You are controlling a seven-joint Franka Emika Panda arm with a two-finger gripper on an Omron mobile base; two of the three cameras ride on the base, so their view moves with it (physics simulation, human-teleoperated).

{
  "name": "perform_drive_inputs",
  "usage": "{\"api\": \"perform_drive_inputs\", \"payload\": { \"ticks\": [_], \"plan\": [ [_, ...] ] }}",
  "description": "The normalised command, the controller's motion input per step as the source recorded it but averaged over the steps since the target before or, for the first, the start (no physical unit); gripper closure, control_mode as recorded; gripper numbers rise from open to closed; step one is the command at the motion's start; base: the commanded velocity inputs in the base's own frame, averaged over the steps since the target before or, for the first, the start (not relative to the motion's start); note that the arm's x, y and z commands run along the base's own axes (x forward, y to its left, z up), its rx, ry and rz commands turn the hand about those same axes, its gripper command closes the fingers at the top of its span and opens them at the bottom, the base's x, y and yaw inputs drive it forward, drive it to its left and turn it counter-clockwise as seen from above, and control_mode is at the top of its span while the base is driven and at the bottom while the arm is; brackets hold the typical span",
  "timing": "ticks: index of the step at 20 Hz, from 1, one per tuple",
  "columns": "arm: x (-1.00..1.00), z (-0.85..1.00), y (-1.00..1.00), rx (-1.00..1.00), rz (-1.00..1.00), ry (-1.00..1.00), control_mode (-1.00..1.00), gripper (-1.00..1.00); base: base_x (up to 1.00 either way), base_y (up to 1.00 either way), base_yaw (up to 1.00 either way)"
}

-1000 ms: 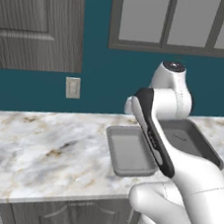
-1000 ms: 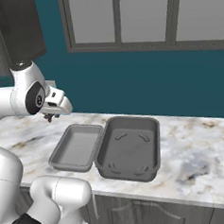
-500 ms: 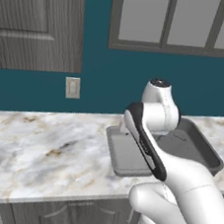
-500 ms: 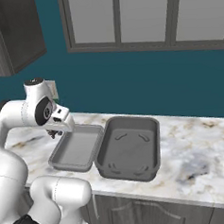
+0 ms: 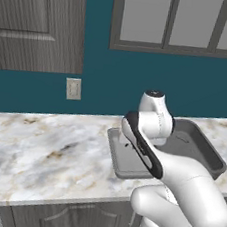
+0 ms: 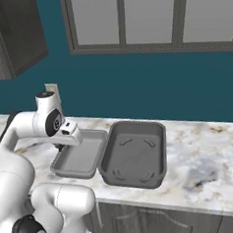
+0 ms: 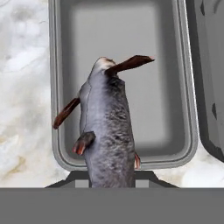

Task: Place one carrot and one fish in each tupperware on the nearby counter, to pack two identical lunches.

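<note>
From my remote station, I see the gripper (image 7: 111,175) clenched on a fish (image 7: 107,135), holding it over the small tupperware (image 7: 131,65). The fish is grey and mottled, paler toward the far end, with reddish-brown fins sticking out toward 9 o'clock and 1 o'clock in the hand view. Beneath it the light grey tray has rounded corners and a flared rim. The larger, darker tupperware (image 6: 136,154) sits touching it at 3 o'clock in the right base view, its floor marked by raised curved ridges. Both rest on the marbled counter (image 5: 35,151). I can read no label, brand or writing on anything.
</note>
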Motion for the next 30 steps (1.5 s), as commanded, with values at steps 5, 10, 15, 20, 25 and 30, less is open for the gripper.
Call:
{"api": "perform_drive_inputs", "payload": {
  "ticks": [5, 10, 15, 20, 25, 30],
  "plan": [
    [0.29, -0.32, 0.00, 0.00, -0.04, 0.00, -1.00, 1.00, 0.00, 0.00, 0.00],
    [0.32, -0.37, -0.01, 0.00, -0.02, 0.00, -1.00, 1.00, 0.00, 0.00, 0.00],
    [0.52, -0.36, 0.00, 0.00, -0.01, 0.00, -1.00, 1.00, 0.00, 0.00, 0.00],
    [0.49, -0.36, 0.00, 0.00, 0.00, 0.00, -1.00, 1.00, 0.00, 0.00, 0.00],
    [0.37, -0.43, 0.00, 0.00, 0.00, 0.00, -1.00, 1.00, 0.00, 0.00, 0.00],
    [0.30, -0.43, 0.00, 0.00, 0.00, 0.00, -1.00, 1.00, 0.00, 0.00, 0.00]
  ]
}}
